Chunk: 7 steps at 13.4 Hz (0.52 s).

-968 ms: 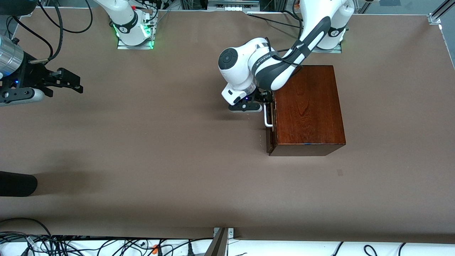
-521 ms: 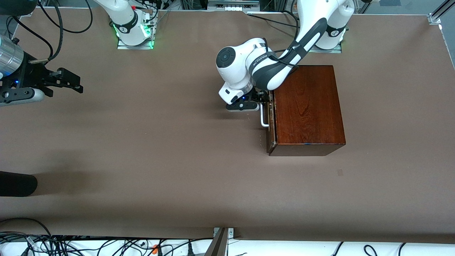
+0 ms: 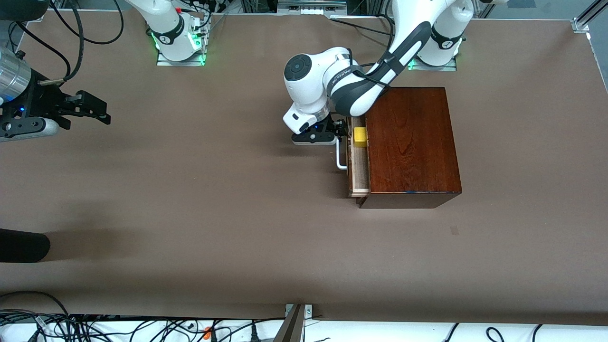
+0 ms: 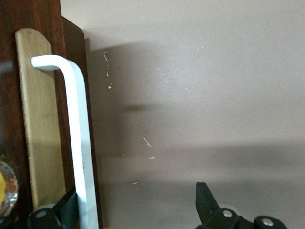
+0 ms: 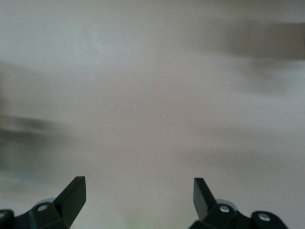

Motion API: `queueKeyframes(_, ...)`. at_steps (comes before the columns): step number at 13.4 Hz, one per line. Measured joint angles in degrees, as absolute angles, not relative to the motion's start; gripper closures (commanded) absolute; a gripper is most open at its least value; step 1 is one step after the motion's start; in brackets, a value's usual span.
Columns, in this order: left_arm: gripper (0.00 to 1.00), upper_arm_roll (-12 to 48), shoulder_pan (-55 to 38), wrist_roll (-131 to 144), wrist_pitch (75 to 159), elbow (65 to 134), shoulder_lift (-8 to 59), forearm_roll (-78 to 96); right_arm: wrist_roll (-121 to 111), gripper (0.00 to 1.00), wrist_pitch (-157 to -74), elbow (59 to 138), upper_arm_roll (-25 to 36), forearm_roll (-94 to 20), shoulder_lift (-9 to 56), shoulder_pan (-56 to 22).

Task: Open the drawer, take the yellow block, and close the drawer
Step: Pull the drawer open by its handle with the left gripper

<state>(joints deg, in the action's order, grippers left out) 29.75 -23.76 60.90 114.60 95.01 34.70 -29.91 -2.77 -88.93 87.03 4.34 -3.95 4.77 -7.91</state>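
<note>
Although the drawer (image 3: 359, 164) is only part-way out of the dark wooden box (image 3: 411, 145), right of the frame's centre, a strip of its pale interior already shows, and the yellow block (image 3: 360, 136) sits in that strip at the end toward the robots' bases. Opening is therefore underway but, by my judgement, not finished: the gap looks narrow for a gripper to reach into. Taking the block and closing the drawer are both left to do.

At the drawer's front, the left gripper (image 3: 338, 133) works the white loop handle (image 3: 340, 156). In the left wrist view its fingers stand wide apart, with one finger (image 4: 64, 210) tucked against the handle's bar (image 4: 78, 143) as if hooking it and the other well clear; it seems to pull by that hook, not by a clamp, though the contact sits at the very edge of that view.

Meanwhile the right gripper (image 3: 97, 113) waits at the upper left of the frame, over bare table (image 3: 213, 213), spread open and holding nothing.
</note>
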Motion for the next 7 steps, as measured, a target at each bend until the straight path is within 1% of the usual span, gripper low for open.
queueKeyframes(7,0.00,29.8,-24.7,61.5,117.7,94.1,35.3,-29.3,-2.8,0.00,-88.9,87.0,4.3,-4.0,4.8,-7.9)
